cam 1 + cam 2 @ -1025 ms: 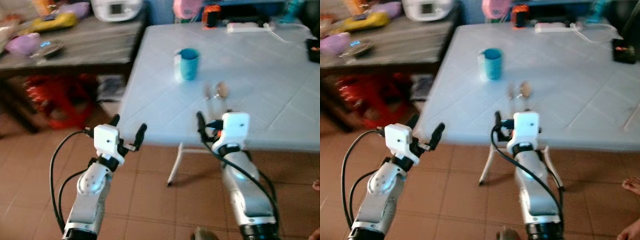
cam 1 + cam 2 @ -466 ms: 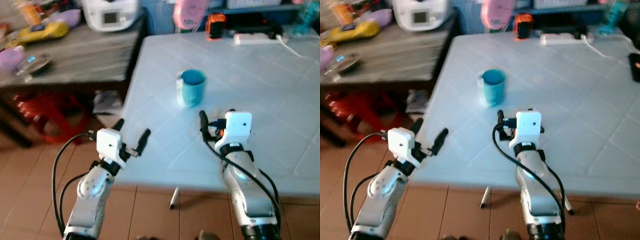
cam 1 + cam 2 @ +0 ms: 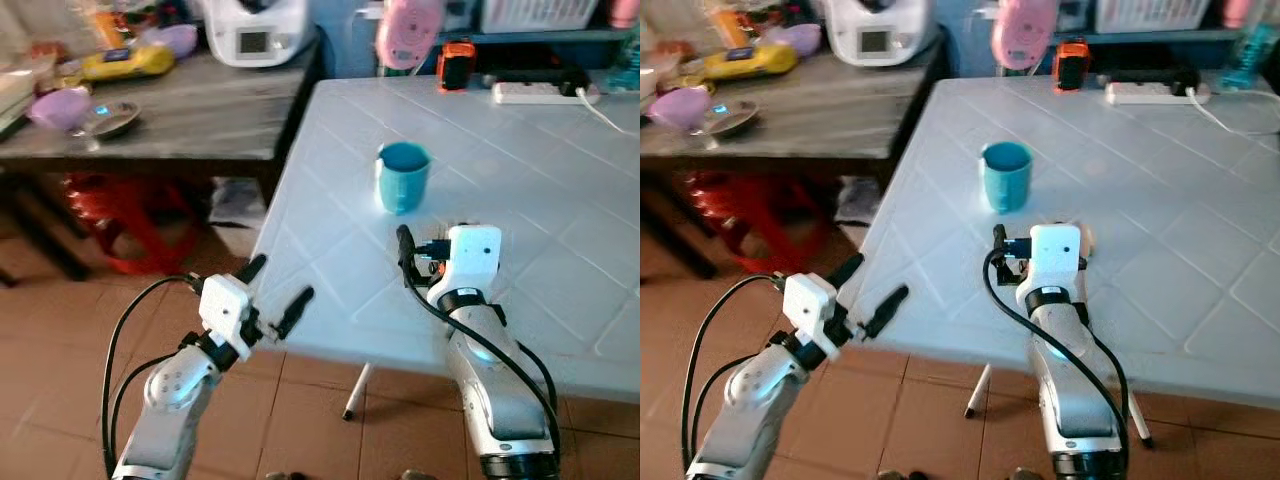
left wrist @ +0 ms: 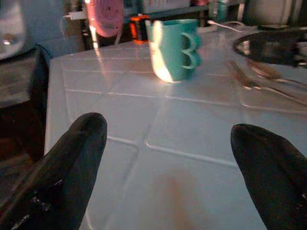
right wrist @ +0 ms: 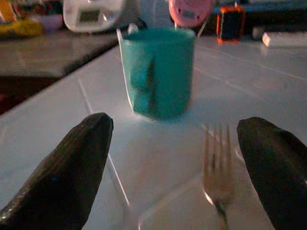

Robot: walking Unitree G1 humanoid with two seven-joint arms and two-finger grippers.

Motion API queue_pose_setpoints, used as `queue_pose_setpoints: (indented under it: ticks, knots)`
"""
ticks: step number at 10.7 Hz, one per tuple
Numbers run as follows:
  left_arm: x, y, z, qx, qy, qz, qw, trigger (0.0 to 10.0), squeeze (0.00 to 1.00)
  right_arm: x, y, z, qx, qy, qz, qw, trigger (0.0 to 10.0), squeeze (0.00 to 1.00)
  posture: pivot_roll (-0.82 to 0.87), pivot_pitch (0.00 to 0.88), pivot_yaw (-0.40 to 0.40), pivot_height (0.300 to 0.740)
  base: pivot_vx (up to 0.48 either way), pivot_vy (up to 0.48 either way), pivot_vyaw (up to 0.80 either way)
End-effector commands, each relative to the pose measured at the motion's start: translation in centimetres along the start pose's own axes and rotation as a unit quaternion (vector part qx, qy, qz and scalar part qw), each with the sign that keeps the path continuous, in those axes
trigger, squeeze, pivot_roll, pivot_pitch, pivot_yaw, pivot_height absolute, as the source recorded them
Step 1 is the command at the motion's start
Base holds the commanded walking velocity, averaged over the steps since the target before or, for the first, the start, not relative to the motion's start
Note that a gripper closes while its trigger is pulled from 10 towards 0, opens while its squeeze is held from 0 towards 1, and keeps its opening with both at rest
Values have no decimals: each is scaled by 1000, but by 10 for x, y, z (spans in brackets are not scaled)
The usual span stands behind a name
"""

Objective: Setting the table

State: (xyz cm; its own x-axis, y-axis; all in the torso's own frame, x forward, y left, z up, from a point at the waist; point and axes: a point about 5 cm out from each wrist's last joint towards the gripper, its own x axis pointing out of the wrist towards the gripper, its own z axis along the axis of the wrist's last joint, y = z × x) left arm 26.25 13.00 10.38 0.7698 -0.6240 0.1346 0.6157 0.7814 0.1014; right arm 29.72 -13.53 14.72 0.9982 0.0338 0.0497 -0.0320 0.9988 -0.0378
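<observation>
From my station I judge the table setting is only at the beginning. On the white table (image 3: pixel 520 150) stands one teal mug (image 3: pixel 402 177), and just near of it lies a fork (image 5: pixel 217 167) with, I think, a spoon (image 4: pixel 268 72) beside it. I see no plate and no second place, so most of the work is left: the cutlery must be picked up and arranged.

The right gripper (image 5: pixel 177 158) hovers low over the table, near of the mug, with the fork lying between its two fingers. The jaws are wide apart and they hold nothing; whether a finger touches the table I cannot tell.

The left gripper (image 3: pixel 275 295) is at the near left edge of the table, well apart from the mug and to its left. Its fingers (image 4: pixel 72 158) are also spread wide and empty, pointing toward the mug.
</observation>
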Motion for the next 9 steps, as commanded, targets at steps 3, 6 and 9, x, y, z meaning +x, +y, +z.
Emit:
queue_pose_setpoints:
  ticks: [3,6,9]
  knots:
    - [-8,-2,-6,1,10,-44,999,10000,0,-9,1,-1,-10,38,-17,999,10000,0,-134,143,121,740,0,0,0]
    - [-12,-2,-12,-6,13,-67,998,10000,0,-14,-6,-4,11,72,-41,997,10000,0,-146,149,122,740,0,0,0]
    - [-13,-1,-15,-6,12,-71,997,10000,0,-6,-12,-6,27,95,-50,994,10000,0,-147,147,116,740,0,0,0]
